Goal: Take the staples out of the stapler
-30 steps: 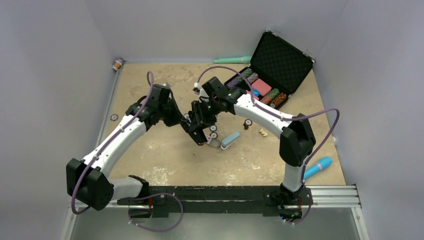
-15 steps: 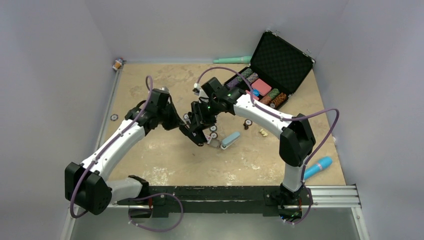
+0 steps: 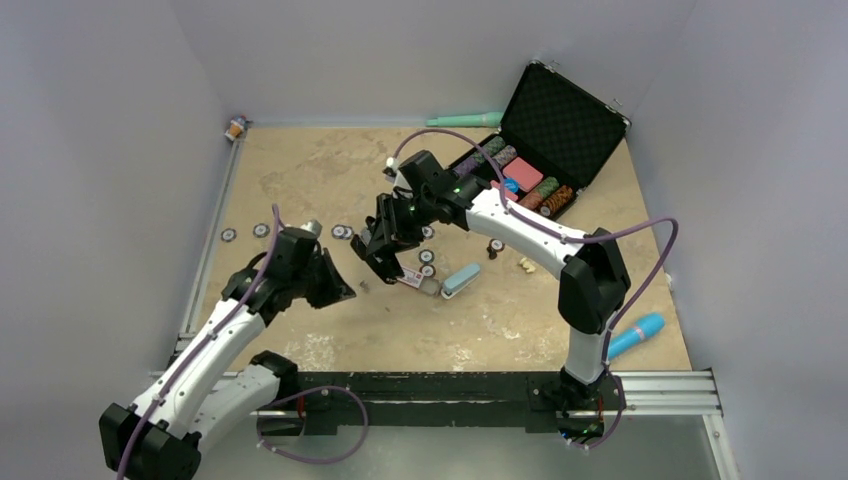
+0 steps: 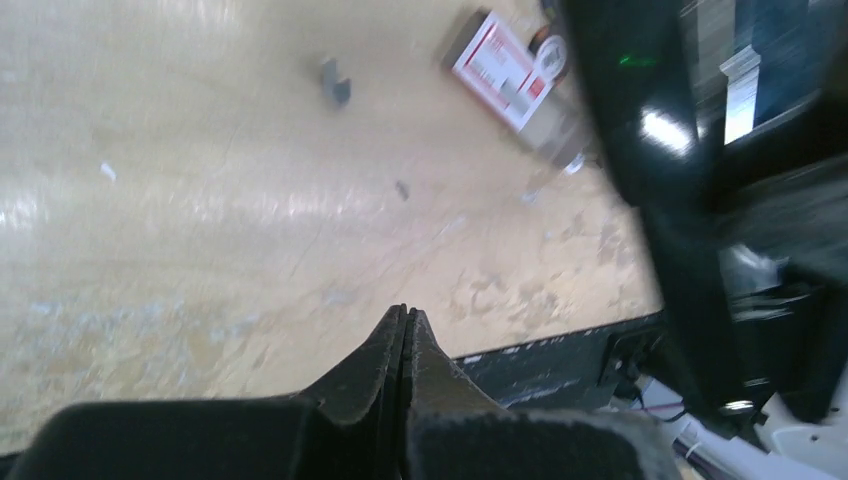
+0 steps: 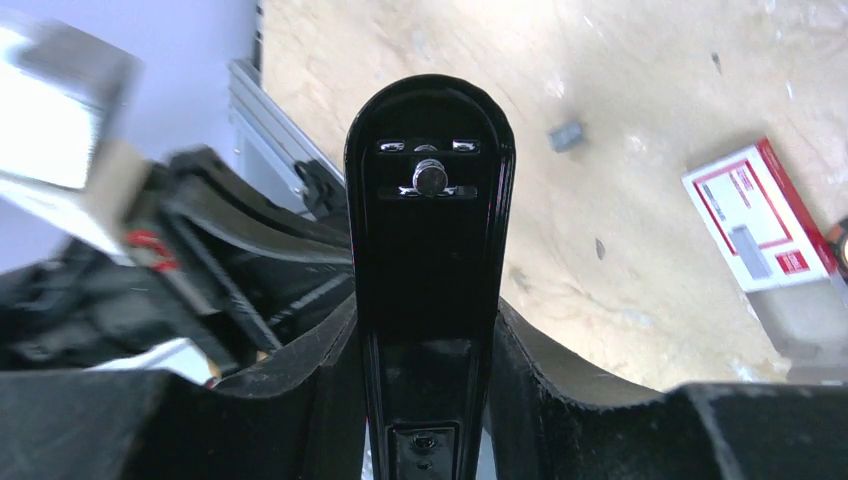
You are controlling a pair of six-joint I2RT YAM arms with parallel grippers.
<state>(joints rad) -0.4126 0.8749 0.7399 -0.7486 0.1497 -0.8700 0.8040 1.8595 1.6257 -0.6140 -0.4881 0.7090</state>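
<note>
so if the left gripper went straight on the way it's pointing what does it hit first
Most likely bare table just ahead of the shut left gripper. The staples lie farther on, slightly left of that line, the red-and-white card to its right. Depth is hard to judge.

Your worn tan tabletop [image 3: 300,180] carries scattered small items.
You have the staples [image 3: 364,287] lying near the red-and-white card [image 3: 410,279], with a light-blue block [image 3: 461,280] to the card's right. Poker chips [image 3: 261,230] are dotted across the middle and left, an open black case [image 3: 560,120] sits back right, and a blue cylinder [image 3: 636,335] lies near right.
</note>
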